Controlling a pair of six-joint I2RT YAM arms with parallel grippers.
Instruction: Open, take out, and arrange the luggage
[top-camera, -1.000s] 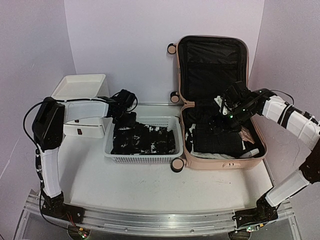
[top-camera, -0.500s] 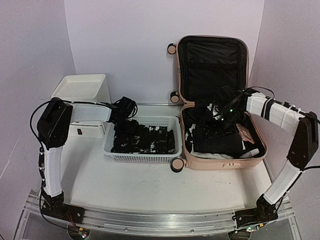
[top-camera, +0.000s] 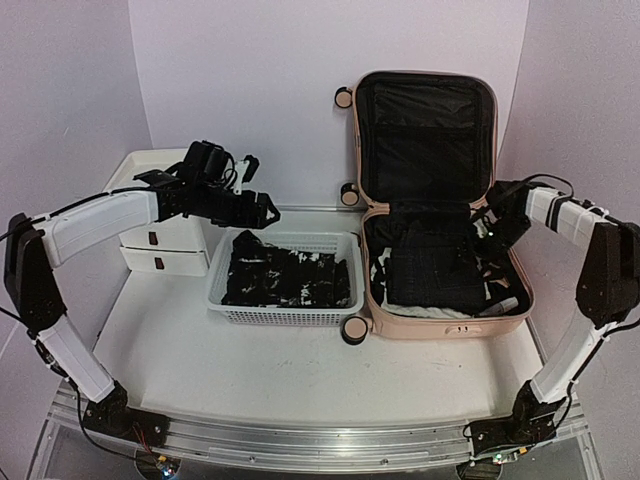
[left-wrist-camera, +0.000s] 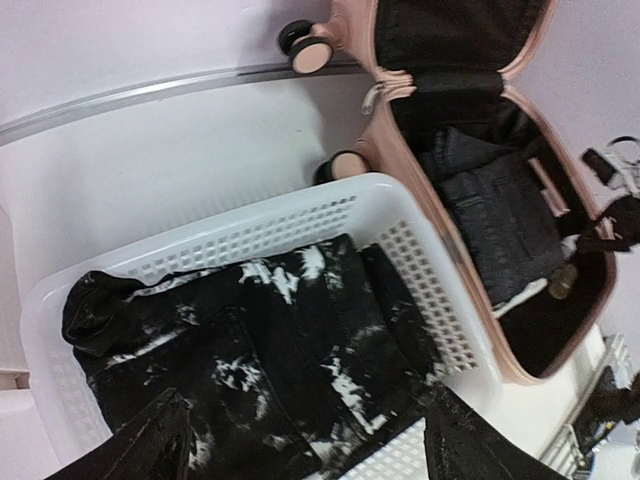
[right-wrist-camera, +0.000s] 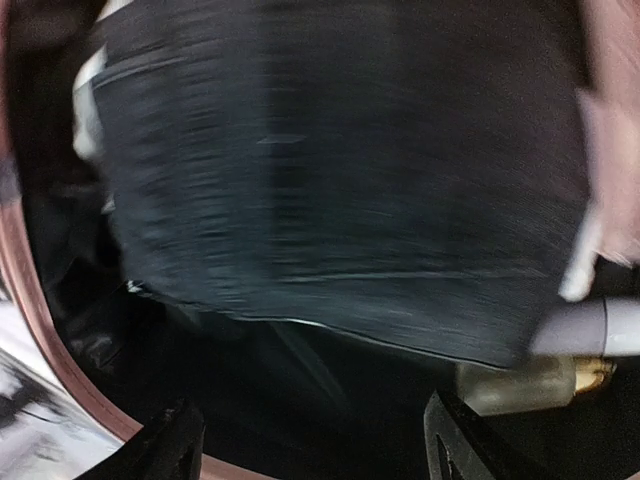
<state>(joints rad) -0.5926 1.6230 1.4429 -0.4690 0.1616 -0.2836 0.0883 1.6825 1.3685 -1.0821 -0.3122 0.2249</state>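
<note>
The pale pink suitcase (top-camera: 440, 328) lies open at the right, its lid (top-camera: 425, 130) standing upright with black lining. Folded dark clothing (top-camera: 430, 270) lies in its base and fills the right wrist view (right-wrist-camera: 330, 170). My right gripper (top-camera: 490, 228) is open and empty, low over the right side of the base; its fingers (right-wrist-camera: 170, 445) stand wide apart. My left gripper (top-camera: 262, 212) is open and empty, raised above the back left of the white mesh basket (top-camera: 285, 318). A black-and-white garment (left-wrist-camera: 270, 350) lies in the basket below it.
A white drawer unit (top-camera: 165, 262) stands left of the basket, under my left arm. A small bottle with a gold cap (right-wrist-camera: 530, 385) and a white tube (right-wrist-camera: 590, 325) lie beside the clothing in the suitcase. Caster wheels (top-camera: 355, 330) stick out at the suitcase's left side.
My left gripper has risen out of the basket, leaving the black-and-white garment there. My right gripper has moved right across the suitcase base toward its right wall.
</note>
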